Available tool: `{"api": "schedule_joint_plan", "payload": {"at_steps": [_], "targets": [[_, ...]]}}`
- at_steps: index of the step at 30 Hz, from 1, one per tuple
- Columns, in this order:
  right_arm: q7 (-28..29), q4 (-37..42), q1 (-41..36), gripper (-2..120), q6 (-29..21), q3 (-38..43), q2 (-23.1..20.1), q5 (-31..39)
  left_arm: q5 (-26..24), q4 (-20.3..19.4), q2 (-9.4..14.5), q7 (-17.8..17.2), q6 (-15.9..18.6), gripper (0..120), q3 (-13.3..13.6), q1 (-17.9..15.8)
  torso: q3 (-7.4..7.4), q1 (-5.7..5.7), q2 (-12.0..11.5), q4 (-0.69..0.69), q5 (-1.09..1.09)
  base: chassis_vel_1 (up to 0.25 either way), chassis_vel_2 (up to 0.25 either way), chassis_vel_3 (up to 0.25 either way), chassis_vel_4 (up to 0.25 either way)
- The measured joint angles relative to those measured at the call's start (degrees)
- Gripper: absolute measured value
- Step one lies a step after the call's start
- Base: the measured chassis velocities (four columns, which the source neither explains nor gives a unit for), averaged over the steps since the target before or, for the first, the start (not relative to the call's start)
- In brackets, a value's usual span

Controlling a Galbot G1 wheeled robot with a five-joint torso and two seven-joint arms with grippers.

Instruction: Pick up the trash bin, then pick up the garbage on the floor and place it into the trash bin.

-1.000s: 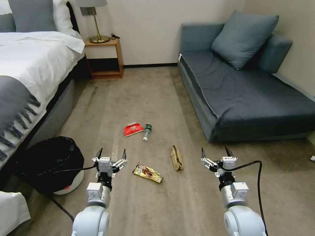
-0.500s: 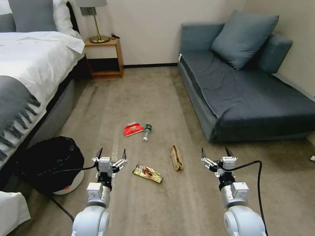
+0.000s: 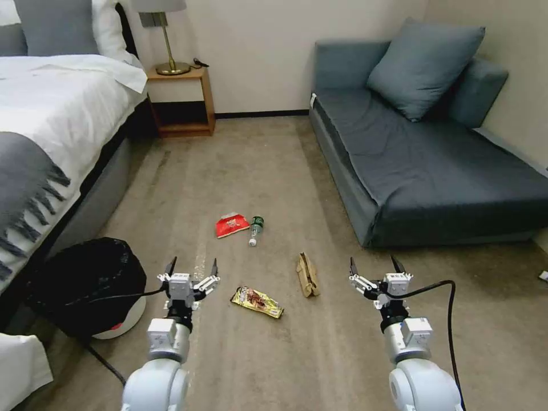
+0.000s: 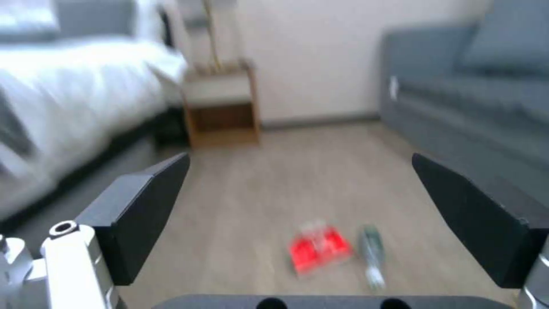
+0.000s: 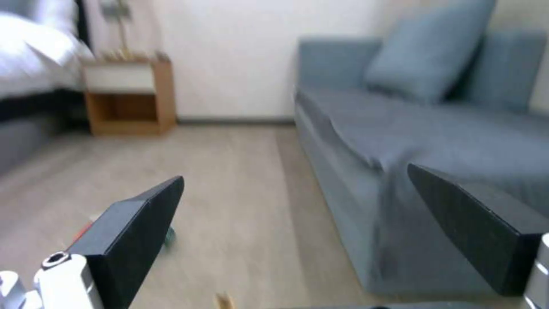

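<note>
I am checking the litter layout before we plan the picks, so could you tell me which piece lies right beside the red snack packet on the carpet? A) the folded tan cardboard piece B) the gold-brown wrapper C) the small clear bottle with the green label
C: in the head view the small clear bottle lies right next to the red snack packet, while the gold-brown wrapper and the folded cardboard lie apart, nearer the robot.

Head camera looks down the floor (image 3: 268, 171); low wrist cameras face forward.
</note>
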Motion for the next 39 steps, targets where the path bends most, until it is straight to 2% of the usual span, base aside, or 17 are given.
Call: {"api": "schedule_joint_plan", "payload": {"at_steps": [1,2,5,6,7,9,10,17,24,26,29,31,32,34,35,37,39], "targets": [[0.69,1.78,-1.59,100,2.10,-1.52,0.72,-1.68,-1.14,-1.95,0.98,-0.64,-1.23,98,-0.99,1.05,0.00,0.00,0.00,0.00,-0.01,0.000,0.000,0.000,0.000],[0.69,1.78,-1.59,100,2.10,-1.52,0.72,-1.68,-1.14,-1.95,0.98,-0.64,-1.23,98,-0.99,1.05,0.00,0.00,0.00,0.00,-0.01,0.000,0.000,0.000,0.000],[3.12,7.63,-6.83,100,8.99,-6.40,3.01,-7.26,-4.93,-8.60,4.42,-2.49,-5.45,100,-4.23,4.72,-0.01,0.00,0.00,0.00,0.02,0.000,0.000,0.000,0.000],[3.88,9.31,-8.28,100,10.98,-7.89,3.61,-8.81,-5.49,-9.32,5.02,-1.93,-5.93,100,-4.16,5.45,-0.01,0.00,0.01,0.00,0.03,0.000,0.000,0.000,0.000],[4.57,10.14,-8.98,100,12.14,-9.05,4.03,-9.75,-5.87,-9.44,5.37,-1.42,-6.05,100,-4.12,5.88,0.00,0.00,0.00,-0.01,-0.05,0.000,0.000,0.000,0.000],[5.04,10.44,-9.31,100,12.61,-9.62,4.18,-10.14,-6.14,-9.51,5.58,-1.07,-6.20,100,-4.10,6.09,-0.01,0.00,0.00,-0.01,-0.05,0.000,0.000,0.000,0.000],[5.27,10.50,-9.39,100,12.75,-9.99,4.17,-10.27,-6.33,-9.53,5.77,-0.76,-6.36,100,-4.09,6.21,0.00,0.00,0.00,-0.01,0.01,0.000,0.000,0.000,0.000],[5.38,9.90,-8.72,100,12.13,-10.03,4.17,-9.59,-6.87,-9.19,6.01,0.37,-6.66,100,-3.72,6.56,0.00,0.00,0.00,-0.01,0.00,0.000,0.000,0.000,0.000],[5.36,8.13,-6.17,100,7.13,-9.12,4.20,-4.49,-7.66,-7.29,7.17,1.26,-6.66,100,-2.80,7.50,0.00,0.00,0.00,0.00,0.01,0.000,0.000,0.000,0.000],[5.39,8.03,-5.85,100,6.56,-8.90,4.05,-3.83,-8.12,-6.93,7.57,1.16,-6.36,100,-3.26,7.64,0.00,0.00,0.00,-0.01,0.00,0.000,0.000,0.000,0.000],[5.86,7.50,-4.73,100,5.41,-7.83,3.35,-2.49,-13.49,-6.84,9.44,0.13,-3.28,100,-6.09,7.34,0.00,0.00,-0.01,0.00,0.01,0.000,0.000,0.000,0.000],[5.94,7.39,-4.54,100,5.34,-7.67,3.28,-2.34,-14.81,-6.96,9.88,-0.02,-2.55,100,-6.48,7.17,0.00,0.00,-0.01,0.00,0.00,0.000,0.000,0.000,0.000],[6.16,7.09,-3.99,100,5.22,-7.23,3.05,-1.87,-19.39,-7.39,11.77,-0.26,0.00,100,-7.38,6.66,0.00,0.00,-0.01,0.00,0.00,0.000,0.000,0.000,0.000],[6.39,6.49,-3.06,100,5.16,-6.50,2.56,-0.56,-27.43,-7.21,17.03,-0.19,4.52,100,-8.27,6.12,0.00,0.00,-0.01,0.00,-0.01,0.000,0.000,0.000,0.000],[6.39,6.49,-3.06,100,5.16,-6.50,2.56,-0.56,-27.43,-7.21,17.03,-0.19,4.52,100,-8.27,6.12,0.00,0.00,-0.01,0.00,-0.01,0.000,0.000,0.000,0.000],[6.46,5.90,-2.39,100,5.16,-5.63,2.12,0.91,-34.17,-5.57,22.40,0.13,8.40,100,-9.14,5.91,0.00,0.00,-0.01,-0.01,0.00,0.000,0.000,0.000,0.000],[6.46,5.25,-1.92,100,5.24,-4.54,1.79,2.60,-39.24,-2.79,26.49,0.49,11.54,100,-10.76,5.42,0.00,0.00,-0.01,-0.02,0.01,0.000,0.000,0.000,0.000]]}}
